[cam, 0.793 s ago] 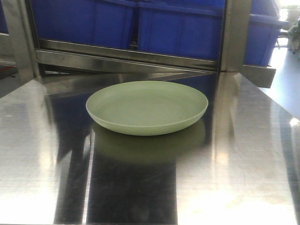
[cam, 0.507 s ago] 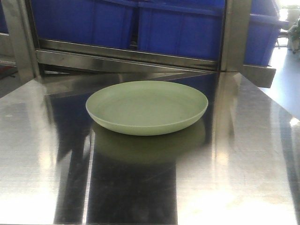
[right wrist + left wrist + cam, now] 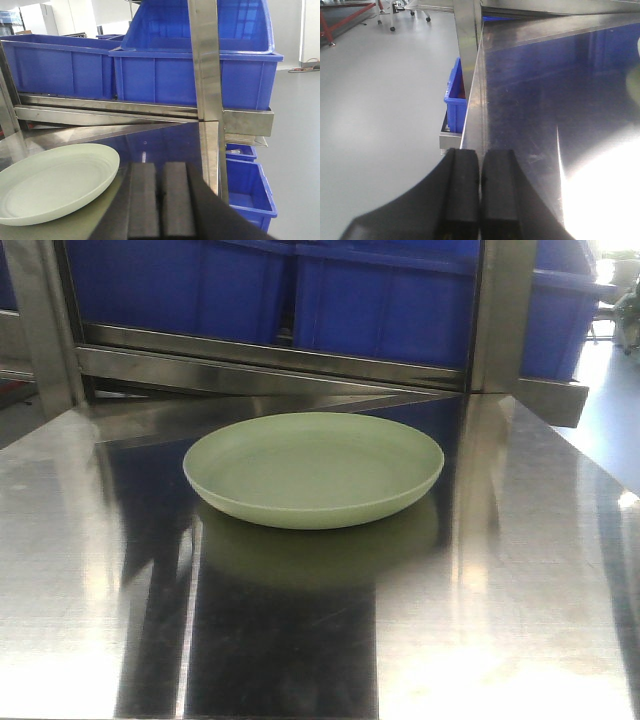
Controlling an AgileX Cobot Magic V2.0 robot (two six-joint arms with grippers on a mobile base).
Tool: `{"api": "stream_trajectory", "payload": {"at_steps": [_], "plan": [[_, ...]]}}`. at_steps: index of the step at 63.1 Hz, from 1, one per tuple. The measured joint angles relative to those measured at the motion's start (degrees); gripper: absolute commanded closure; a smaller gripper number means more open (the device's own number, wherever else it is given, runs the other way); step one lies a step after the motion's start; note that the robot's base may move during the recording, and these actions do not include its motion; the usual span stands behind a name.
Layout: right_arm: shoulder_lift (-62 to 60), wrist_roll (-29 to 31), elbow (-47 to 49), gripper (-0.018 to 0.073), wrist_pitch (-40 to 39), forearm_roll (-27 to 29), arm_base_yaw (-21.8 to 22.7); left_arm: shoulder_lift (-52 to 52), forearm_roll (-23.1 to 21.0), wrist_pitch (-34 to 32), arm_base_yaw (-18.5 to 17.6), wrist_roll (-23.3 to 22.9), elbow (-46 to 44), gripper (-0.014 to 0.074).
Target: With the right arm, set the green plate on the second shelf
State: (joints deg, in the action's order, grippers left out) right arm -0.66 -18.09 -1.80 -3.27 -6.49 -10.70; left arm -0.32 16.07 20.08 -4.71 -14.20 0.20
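Note:
The green plate [image 3: 313, 469] lies flat on the steel shelf surface [image 3: 520, 570], round, shallow and bare. In the right wrist view the plate [image 3: 52, 182] is at the lower left, and my right gripper [image 3: 161, 167] is shut just to its right, holding nothing and apart from the rim. My left gripper [image 3: 480, 155] is shut and empty, hovering over the left edge of the steel surface [image 3: 545, 100], with the plate barely showing at the far right edge. Neither gripper appears in the front view.
Blue plastic bins [image 3: 380, 300] fill the rack level behind the plate, behind a steel rail [image 3: 270, 360]. A steel upright post [image 3: 206, 75] stands right of my right gripper. Another blue bin [image 3: 456, 100] sits below the left edge; more bins [image 3: 247, 187] lie lower right.

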Motion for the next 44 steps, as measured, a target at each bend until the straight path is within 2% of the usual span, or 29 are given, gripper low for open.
{"api": "stream_trajectory", "payload": {"at_steps": [44], "plan": [[0.00, 0.00, 0.00, 0.0505, 0.00, 0.00, 0.00, 0.00, 0.00, 0.00, 0.00, 0.00, 0.00, 0.0472]]}}
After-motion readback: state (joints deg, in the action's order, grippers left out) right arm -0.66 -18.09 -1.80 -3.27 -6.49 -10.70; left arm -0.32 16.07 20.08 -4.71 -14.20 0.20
